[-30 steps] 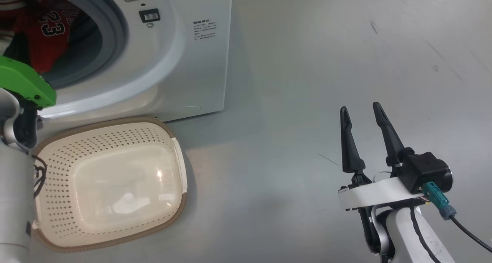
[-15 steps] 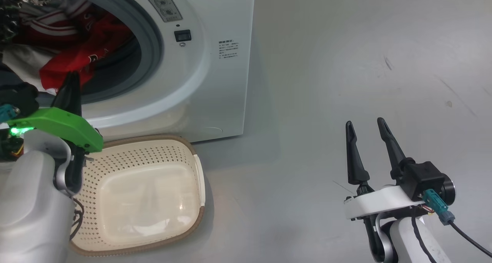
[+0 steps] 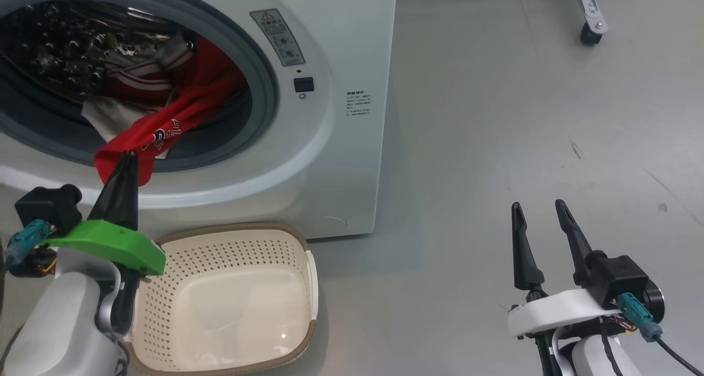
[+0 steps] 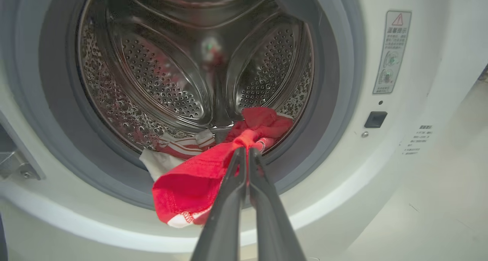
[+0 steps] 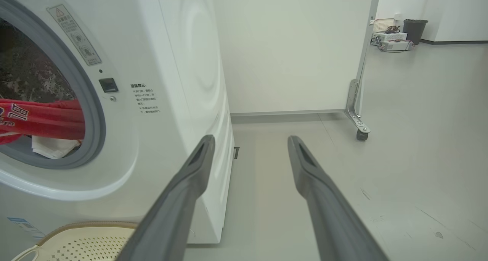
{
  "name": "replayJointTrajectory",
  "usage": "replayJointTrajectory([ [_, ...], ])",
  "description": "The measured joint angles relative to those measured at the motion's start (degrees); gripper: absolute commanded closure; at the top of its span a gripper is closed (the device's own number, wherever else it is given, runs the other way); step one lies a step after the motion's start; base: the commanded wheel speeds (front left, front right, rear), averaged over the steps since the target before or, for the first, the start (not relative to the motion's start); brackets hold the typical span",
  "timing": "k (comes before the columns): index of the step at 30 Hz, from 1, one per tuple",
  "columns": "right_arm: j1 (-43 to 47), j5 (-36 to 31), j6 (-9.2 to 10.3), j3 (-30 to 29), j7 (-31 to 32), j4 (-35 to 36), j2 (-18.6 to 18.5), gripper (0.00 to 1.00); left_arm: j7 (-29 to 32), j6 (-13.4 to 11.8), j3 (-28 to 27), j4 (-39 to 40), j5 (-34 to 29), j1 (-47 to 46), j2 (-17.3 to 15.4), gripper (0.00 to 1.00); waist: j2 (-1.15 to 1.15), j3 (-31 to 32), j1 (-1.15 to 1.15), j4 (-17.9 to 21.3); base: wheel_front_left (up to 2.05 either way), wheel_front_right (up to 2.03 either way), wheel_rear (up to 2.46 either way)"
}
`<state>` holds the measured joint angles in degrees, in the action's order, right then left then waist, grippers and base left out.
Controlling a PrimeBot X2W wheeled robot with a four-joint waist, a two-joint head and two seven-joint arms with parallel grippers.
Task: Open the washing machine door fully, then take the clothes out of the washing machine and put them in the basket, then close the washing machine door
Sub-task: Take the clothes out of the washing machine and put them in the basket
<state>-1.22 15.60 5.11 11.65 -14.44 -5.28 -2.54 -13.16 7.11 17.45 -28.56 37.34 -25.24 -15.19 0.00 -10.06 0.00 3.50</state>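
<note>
The white washing machine (image 3: pixel 330 145) stands with its round opening uncovered; the washing machine door is out of view. Red and white clothes (image 3: pixel 159 123) lie in the steel drum (image 4: pixel 171 74), and a red fold hangs out over the grey seal. My left gripper (image 3: pixel 127 159) is shut on that red fold (image 4: pixel 190 184), just outside the opening's lower rim; the left wrist view has its fingertips (image 4: pixel 244 151) pressed together on the cloth. The cream basket (image 3: pixel 300 255) sits on the floor below the opening, with nothing in it. My right gripper (image 3: pixel 542 206) is open over bare floor, to the washer's right.
A wheeled white partition (image 5: pixel 360 131) stands behind and to the right of the washer; its caster (image 3: pixel 589 34) is at the top of the head view. Bins and boxes (image 5: pixel 396 36) sit far off. Grey floor stretches to the washer's right.
The head camera has shifted, so the washer sits lower and further right in the picture. My left gripper has drawn back out of the drum, pulling the red cloth over the seal. The right gripper stays open.
</note>
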Motion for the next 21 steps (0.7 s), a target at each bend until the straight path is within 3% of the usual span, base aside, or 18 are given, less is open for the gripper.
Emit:
replayJointTrajectory([
  [15, 2.94, 0.09, -1.40, -2.00, 0.00, 0.09, 0.05, 0.00, -1.29, 0.00, -0.99, 14.86, 0.09, 5.99, -0.98, 1.00, 0.00, 3.68, 0.00, -5.80, 0.00, 0.00, 0.00],
  [21, 3.07, 0.09, -2.08, -2.04, 0.01, 0.03, 0.05, 0.00, -1.30, 0.00, -8.29, 25.46, -1.94, 6.16, -0.82, 1.00, 0.00, 4.22, 0.00, -7.47, 0.00, 0.00, 0.00],
])
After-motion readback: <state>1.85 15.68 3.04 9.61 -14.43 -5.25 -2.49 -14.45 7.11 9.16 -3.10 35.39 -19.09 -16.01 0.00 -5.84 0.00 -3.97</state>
